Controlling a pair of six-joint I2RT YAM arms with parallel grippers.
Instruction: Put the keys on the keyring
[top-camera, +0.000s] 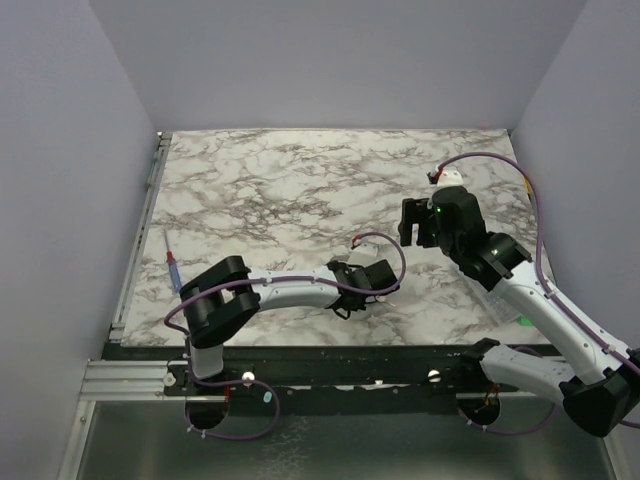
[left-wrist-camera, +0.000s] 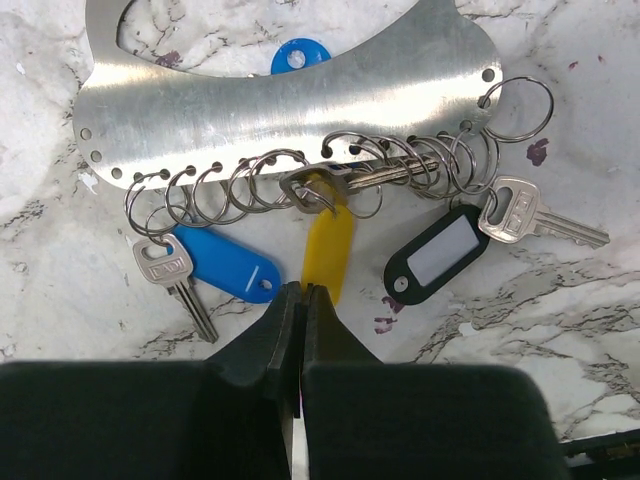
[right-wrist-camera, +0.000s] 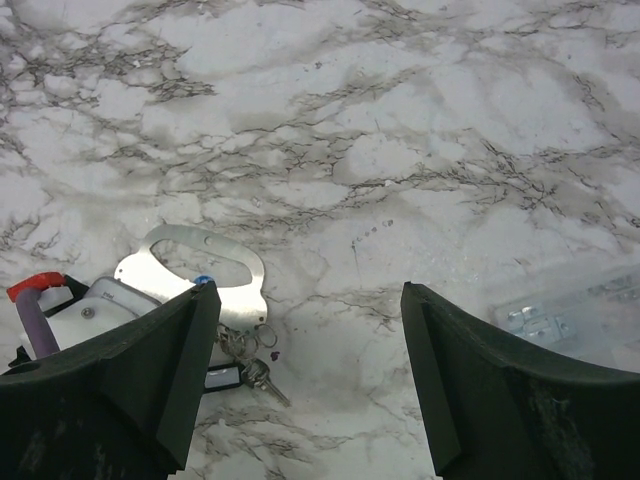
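Nearby, left end effector clenched beside yellow tag, blue tag alongside; right end effector released.

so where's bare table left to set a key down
Free: the far half of the table, behind the right gripper, and the middle between stick and left gripper. Crowded: at that gripper, where plate, rings and tagged keys bunch.

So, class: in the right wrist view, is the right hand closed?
No: the right hand is open, its fingers wide apart over the marble table.
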